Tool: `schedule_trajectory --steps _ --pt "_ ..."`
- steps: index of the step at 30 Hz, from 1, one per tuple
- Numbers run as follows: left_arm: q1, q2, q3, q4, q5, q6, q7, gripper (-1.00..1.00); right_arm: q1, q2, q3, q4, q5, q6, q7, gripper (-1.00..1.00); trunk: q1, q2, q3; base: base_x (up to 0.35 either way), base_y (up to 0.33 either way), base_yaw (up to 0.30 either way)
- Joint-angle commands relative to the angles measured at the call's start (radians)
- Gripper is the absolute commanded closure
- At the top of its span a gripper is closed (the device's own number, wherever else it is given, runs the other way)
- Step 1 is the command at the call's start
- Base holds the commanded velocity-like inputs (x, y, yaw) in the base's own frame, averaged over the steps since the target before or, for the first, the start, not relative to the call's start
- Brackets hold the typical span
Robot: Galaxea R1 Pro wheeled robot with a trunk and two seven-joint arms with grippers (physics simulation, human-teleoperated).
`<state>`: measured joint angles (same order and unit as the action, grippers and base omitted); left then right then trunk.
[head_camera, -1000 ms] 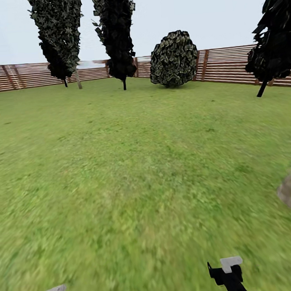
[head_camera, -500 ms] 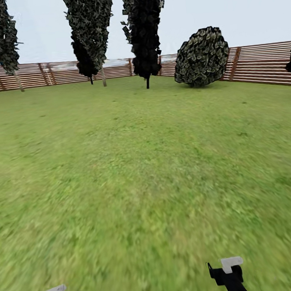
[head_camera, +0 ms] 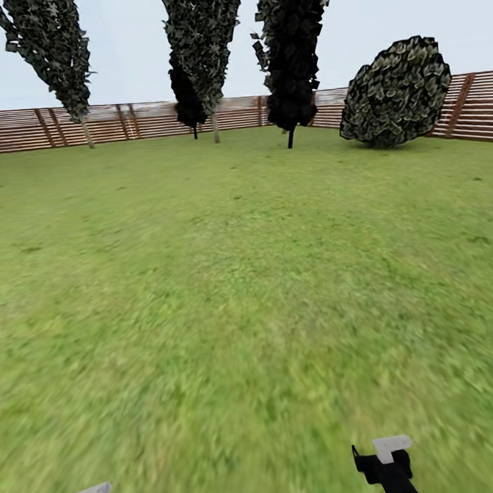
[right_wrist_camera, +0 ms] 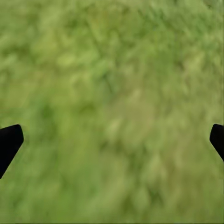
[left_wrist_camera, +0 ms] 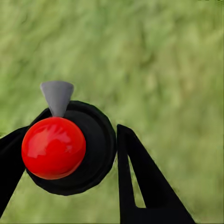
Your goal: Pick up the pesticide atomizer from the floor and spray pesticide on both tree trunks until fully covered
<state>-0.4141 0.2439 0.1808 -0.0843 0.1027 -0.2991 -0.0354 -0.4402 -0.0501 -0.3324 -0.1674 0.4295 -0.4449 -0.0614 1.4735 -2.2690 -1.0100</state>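
Left gripper (left_wrist_camera: 77, 158) is closed around the pesticide atomizer (left_wrist_camera: 70, 147): black round body, red ball top, grey nozzle (left_wrist_camera: 57, 97) pointing out over the grass, one finger (left_wrist_camera: 140, 182) pressed against its flank. So the pick-up looks done. Right gripper (right_wrist_camera: 112, 140) hangs spread wide, only the two fingertips at the picture's edges, nothing between them but lawn (right_wrist_camera: 112, 93).

From the head, both wrists sit low at the near edge of the lawn (head_camera: 235, 291). Far edge: slatted fence (head_camera: 135, 120), three dark narrow conifers (head_camera: 202, 36) along it, a round bush (head_camera: 396, 92) toward the far right corner. None of these has the thick pale trunk I want. The leftmost stem (head_camera: 86, 133) is pale but thin; at this range I can't rule it in, probably not.

Judgement: the trees to spray lie outside this view, so their bearing from the nozzle can't be read yet. The left arm carries the sprayer, so it does the work. The coming move depends on turning the base until a thick trunk comes ahead of the left side, then swinging the nozzle axis at the bark.
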Motion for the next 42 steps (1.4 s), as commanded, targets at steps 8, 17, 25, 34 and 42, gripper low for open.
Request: schedule_trajectory --steps 8,17,25,34,42 --pt "0.000 0.000 0.000 0.000 0.000 0.000 0.000 1.00 0.000 0.000 0.000 -0.001 0.000 0.000 0.000 -1.00 0.000 0.000 0.000 0.090 0.333 0.282" --pt "0.000 0.000 0.000 0.000 0.001 0.000 0.000 1.00 0.000 0.001 0.000 0.000 0.000 0.000 0.000 -1.00 0.000 0.000 0.000 0.098 0.333 0.282" --pt "0.000 0.000 0.001 0.000 0.000 0.000 0.000 1.00 0.000 0.001 0.001 -0.001 0.000 0.000 0.000 -1.00 0.000 0.000 0.000 0.112 0.333 0.282" --pt "0.000 0.000 0.002 0.000 0.000 0.000 0.000 1.00 0.000 0.001 0.000 -0.001 0.000 0.000 0.000 -1.00 0.000 0.000 0.000 0.114 0.333 0.282" --pt "0.000 0.000 0.002 0.000 0.000 0.000 0.000 1.00 0.000 0.001 0.000 0.000 0.000 0.000 0.000 -1.00 0.000 0.000 0.000 0.114 0.333 0.282"
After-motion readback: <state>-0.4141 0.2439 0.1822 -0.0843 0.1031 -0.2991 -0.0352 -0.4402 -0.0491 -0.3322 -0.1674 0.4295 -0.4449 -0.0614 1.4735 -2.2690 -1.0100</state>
